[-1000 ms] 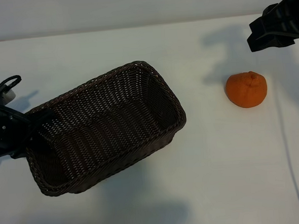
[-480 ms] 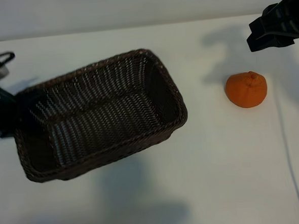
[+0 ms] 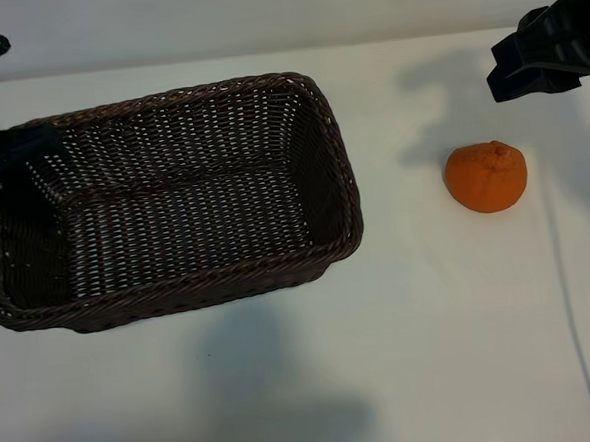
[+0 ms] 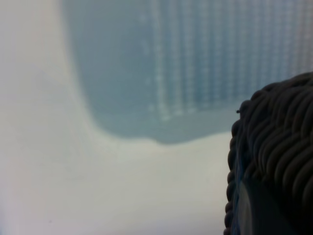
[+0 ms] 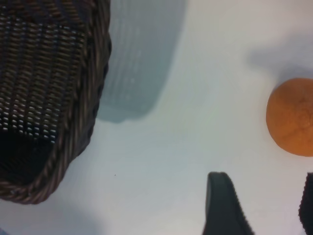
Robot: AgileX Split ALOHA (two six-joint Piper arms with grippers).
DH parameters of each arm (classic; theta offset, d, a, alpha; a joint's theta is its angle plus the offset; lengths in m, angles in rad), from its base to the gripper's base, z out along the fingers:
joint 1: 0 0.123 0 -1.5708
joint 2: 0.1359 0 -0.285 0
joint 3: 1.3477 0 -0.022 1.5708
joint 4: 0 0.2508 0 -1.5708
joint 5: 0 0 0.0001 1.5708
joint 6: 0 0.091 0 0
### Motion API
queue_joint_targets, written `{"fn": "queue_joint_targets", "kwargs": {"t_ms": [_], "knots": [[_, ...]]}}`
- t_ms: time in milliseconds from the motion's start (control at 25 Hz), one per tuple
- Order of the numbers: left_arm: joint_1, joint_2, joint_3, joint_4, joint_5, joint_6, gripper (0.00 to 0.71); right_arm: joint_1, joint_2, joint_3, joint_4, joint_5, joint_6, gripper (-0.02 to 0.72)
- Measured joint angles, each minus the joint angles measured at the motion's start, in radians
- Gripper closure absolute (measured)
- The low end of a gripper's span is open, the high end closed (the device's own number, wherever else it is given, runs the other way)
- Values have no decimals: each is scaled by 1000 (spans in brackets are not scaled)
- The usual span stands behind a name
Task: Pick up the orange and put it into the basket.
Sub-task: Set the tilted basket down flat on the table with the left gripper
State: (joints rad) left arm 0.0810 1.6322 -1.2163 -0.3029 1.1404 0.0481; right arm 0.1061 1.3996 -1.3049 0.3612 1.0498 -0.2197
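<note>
The dark brown woven basket hangs above the white table and casts a shadow below itself. My left gripper is shut on its left rim; the braided rim fills one side of the left wrist view. The orange lies on the table to the right of the basket, apart from it. My right gripper hovers behind the orange at the far right, open and empty. In the right wrist view the orange lies beyond the right gripper, and the basket's corner shows at the other side.
The white table shows bare surface in front of the basket and around the orange. A thin dark cable runs along the table's right side.
My left gripper has moved toward the far left corner with the basket, which has swung from a slant to nearly square with the table's edge. The right arm and the orange have not moved.
</note>
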Motion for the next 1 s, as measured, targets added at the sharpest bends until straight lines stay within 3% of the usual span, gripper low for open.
{"fn": "queue_joint_targets", "kwargs": {"t_ms": [440,1000], "knots": [[0,-1,-7,19,10,86,550,0,0,0,1,1,0,312],[0,6,-7,-42,-77,114,550,0,0,0,26,1,0,312]]}}
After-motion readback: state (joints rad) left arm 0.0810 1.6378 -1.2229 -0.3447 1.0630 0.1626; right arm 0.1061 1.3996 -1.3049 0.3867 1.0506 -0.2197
